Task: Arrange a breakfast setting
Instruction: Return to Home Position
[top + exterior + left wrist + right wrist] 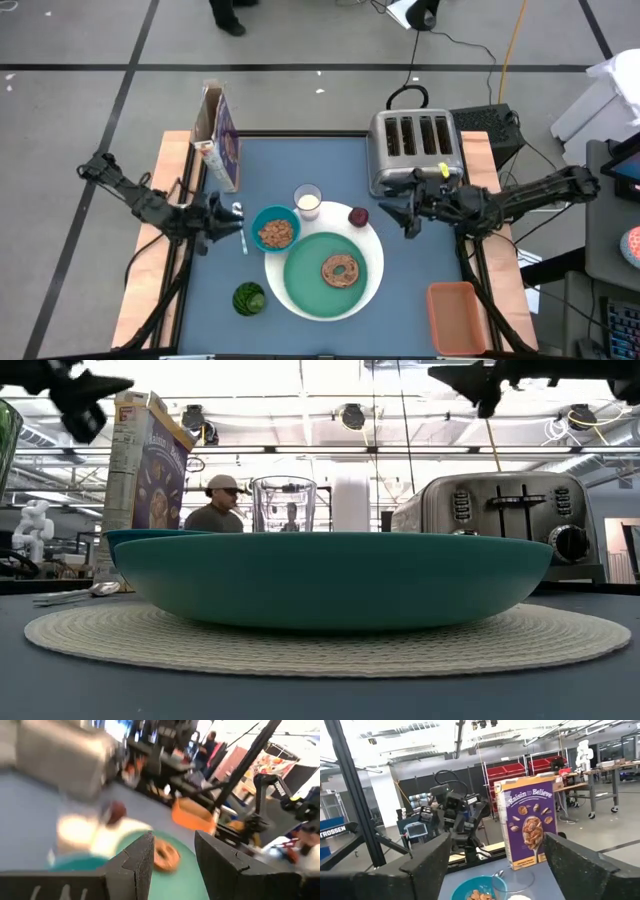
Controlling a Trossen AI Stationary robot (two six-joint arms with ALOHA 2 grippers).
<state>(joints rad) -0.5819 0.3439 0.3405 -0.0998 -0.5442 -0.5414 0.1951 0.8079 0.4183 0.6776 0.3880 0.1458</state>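
A brown bagel lies on the teal plate, which sits on a larger white round with a woven look. A dark red apple rests at the white round's far rim. Behind stand a small teal bowl of cereal and a glass of milk. The spoon lies left of the bowl, and the purple cereal box stands at the far left. My left gripper hangs open above the spoon. My right gripper hangs open right of the apple, raised off the table.
A silver toaster stands at the table's far right, close behind my right arm. An orange container sits at the near right corner. A green round thing sits near the front left. A person stands beyond the table.
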